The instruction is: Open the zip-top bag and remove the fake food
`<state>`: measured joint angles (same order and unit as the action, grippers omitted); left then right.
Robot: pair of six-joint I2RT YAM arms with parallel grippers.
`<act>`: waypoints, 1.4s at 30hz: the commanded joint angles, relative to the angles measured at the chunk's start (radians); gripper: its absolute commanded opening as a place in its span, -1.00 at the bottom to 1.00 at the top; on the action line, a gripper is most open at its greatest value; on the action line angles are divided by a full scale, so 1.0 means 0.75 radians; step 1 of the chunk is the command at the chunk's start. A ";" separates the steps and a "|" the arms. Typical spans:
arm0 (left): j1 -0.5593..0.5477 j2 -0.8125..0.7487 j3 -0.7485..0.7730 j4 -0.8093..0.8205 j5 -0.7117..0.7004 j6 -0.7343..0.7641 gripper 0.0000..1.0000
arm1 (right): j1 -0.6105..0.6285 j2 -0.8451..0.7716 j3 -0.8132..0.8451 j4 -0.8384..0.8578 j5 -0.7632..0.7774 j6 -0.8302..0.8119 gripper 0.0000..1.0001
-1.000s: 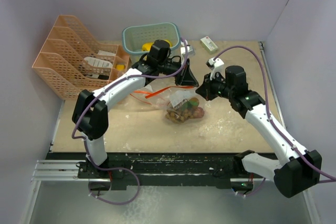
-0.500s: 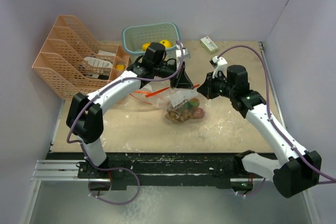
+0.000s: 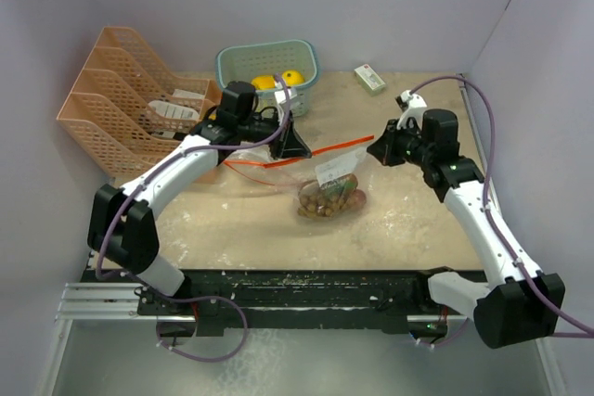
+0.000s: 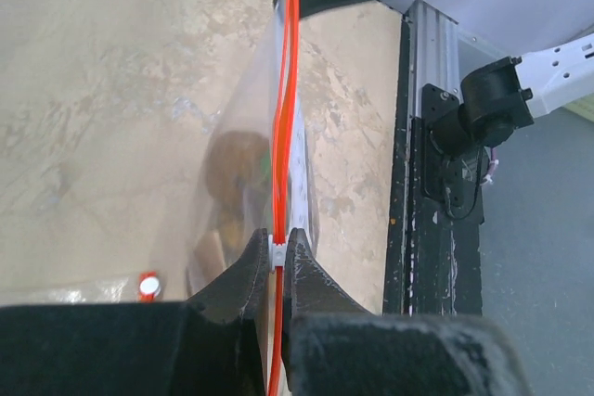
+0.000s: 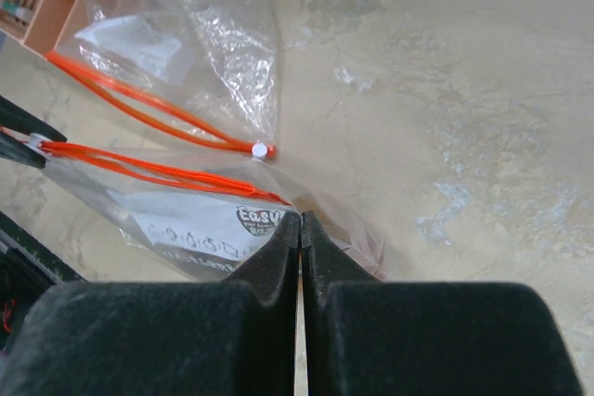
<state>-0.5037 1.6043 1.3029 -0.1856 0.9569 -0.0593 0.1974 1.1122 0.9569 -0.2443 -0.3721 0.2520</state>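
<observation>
A clear zip-top bag (image 3: 336, 172) with an orange zip (image 3: 342, 146) hangs stretched between my two grippers. The fake food (image 3: 327, 201), brown and yellowish pieces, sits in its sagging bottom on the table. My left gripper (image 3: 302, 148) is shut on the zip's white slider (image 4: 277, 252), with the orange zip (image 4: 283, 90) running away from the jaws. Brown food (image 4: 232, 159) shows blurred through the plastic. My right gripper (image 3: 379, 149) is shut on the bag's other top corner (image 5: 278, 206), just past the end of the zip (image 5: 139, 169).
A second clear zip bag (image 3: 249, 162) lies flat on the table under the left arm; it also shows in the right wrist view (image 5: 186, 34). A teal basket (image 3: 232, 67) at the back holds yellow fruit (image 3: 278, 80). An orange file rack (image 3: 111, 108) stands back left. A white-green box (image 3: 369, 78) lies back right.
The grippers have moved apart, the left one to the left with the slider and the right one to the right with the corner. The zip is now drawn out taut between them.
</observation>
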 commanded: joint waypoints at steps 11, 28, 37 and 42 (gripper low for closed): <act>0.200 -0.372 -0.228 -0.086 -0.089 0.002 -1.00 | -0.189 0.070 0.221 -0.003 0.017 0.106 -1.00; 0.268 -0.522 -0.302 -0.067 -0.033 -0.102 -0.98 | -0.199 0.151 0.279 0.062 -0.145 0.218 -1.00; 0.249 -0.529 -0.389 0.062 0.003 -0.199 -0.98 | -0.092 0.125 0.330 0.024 -0.142 0.379 0.41; 0.175 -0.488 -0.381 0.117 -0.042 -0.231 -0.97 | 0.084 0.171 0.417 -0.089 -0.056 0.397 0.52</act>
<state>-0.3309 1.2224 1.0046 -0.1951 0.9230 -0.1989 0.1780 1.2289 1.1919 -0.2718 -0.4431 0.5091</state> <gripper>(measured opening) 0.042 0.755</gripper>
